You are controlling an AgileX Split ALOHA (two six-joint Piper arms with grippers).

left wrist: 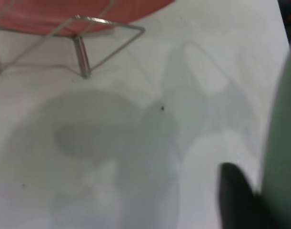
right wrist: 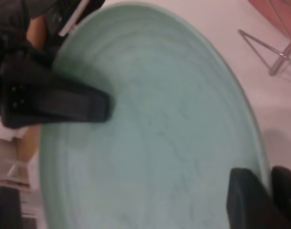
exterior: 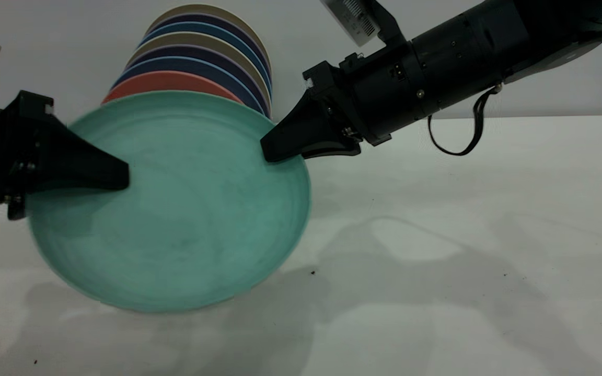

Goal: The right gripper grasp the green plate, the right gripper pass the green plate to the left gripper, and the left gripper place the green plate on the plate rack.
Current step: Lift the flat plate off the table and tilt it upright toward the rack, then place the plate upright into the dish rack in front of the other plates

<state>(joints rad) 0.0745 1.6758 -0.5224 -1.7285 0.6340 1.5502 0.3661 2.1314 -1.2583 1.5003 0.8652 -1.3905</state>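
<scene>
The right gripper (exterior: 275, 151), black and wedge-fingered, is clamped on the upper right rim of the round teal-green matte plate (exterior: 175, 203), one finger on the plate's face and the other behind the rim. The right wrist view confirms this: two dark fingertips (right wrist: 245, 195) straddle the plate's edge (right wrist: 159, 129).

The left gripper (exterior: 120, 175) comes in from the opposite side and is still closing on the plate's left portion, with one long black finger (exterior: 87, 167) lying flat across the face well inward of the rim. The left wrist view shows a finger (left wrist: 238, 200) close to the green plate's edge (left wrist: 283, 157). Only the right gripper thus holds the plate yet.

The green plate is held up off the white table (exterior: 463, 250), tilted with its face toward the exterior camera, casting a broad shadow on the surface beneath. It is in front of the thin silver wire plate rack (left wrist: 83, 47), not on it.

Behind the green plate stands a row of upright plates in the rack: a salmon-pink plate (exterior: 165, 83) nearest, then dark blue plates (exterior: 196, 65) alternating with beige plates (exterior: 196, 39). The rack's wire loops are visible in the wrist views only. Its front section, before the pink plate (left wrist: 64, 14), shows bare wire.
</scene>
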